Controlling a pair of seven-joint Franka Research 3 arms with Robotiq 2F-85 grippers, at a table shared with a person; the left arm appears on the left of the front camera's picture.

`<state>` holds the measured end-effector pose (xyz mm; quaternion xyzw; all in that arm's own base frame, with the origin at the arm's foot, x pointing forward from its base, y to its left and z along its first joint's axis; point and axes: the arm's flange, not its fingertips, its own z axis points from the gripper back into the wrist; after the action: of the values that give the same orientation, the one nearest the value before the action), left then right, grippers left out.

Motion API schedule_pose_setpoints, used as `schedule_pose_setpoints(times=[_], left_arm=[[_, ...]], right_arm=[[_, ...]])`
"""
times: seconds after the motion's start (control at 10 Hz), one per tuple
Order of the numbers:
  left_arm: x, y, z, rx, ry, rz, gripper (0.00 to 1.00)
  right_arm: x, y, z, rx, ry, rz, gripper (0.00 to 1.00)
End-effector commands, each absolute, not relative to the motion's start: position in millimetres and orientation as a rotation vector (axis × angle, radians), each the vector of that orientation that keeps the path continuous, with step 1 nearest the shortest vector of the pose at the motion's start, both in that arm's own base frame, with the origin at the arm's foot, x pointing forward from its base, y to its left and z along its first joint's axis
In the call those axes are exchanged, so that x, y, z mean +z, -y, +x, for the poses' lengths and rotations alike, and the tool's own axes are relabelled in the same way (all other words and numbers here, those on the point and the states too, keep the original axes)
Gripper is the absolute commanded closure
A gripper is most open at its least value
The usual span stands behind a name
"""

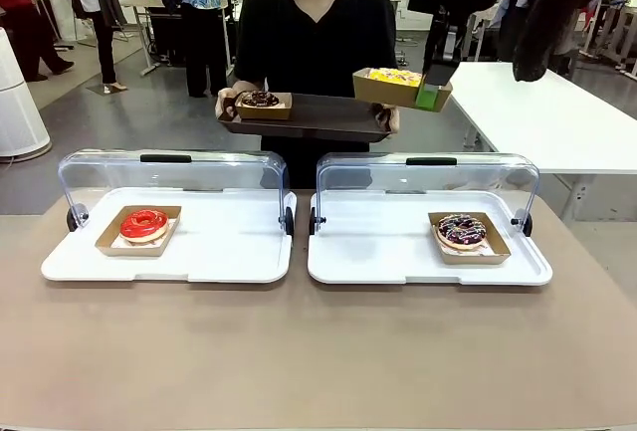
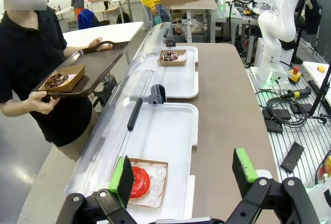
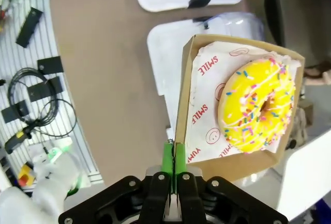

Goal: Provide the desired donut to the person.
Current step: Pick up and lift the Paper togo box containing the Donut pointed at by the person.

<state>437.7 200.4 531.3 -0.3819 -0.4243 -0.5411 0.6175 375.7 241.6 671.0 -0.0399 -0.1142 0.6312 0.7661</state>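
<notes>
Green pads of the right gripper (image 3: 172, 175) pinch the wall of a cardboard tray (image 3: 182, 105) carrying the yellow sprinkled donut (image 3: 257, 105).

Its jaws are pressed together on that cardboard edge, and the donut sits just beyond and to one side of the fingertips, higher than the dark serving tray (image 1: 328, 112) but not yet over it, the tray that the person (image 1: 314, 28) holds with both hands. A chocolate donut (image 1: 260, 99) in its own box rests on the serving tray, well apart from the closed jaws. The left gripper (image 2: 183, 175) hovers with jaws spread wide and empty; the red donut (image 2: 138, 181) lies just beside its left pad, inside a white display case (image 2: 170, 131).
</notes>
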Motion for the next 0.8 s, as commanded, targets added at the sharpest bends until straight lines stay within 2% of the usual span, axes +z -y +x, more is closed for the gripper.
schedule_pose_setpoints(times=[0.0, 0.7], left_arm=[[533.3, -201.3, 437.4, -1.241, 0.978, -0.871, 0.00], [533.3, -201.3, 437.4, -1.241, 0.978, -0.871, 0.00]], right_arm=[[658.5, -239.0, 396.2, 1.426, 0.278, -0.083, 1.00], [665.4, -241.4, 387.4, 1.389, 0.258, -0.086, 1.00]])
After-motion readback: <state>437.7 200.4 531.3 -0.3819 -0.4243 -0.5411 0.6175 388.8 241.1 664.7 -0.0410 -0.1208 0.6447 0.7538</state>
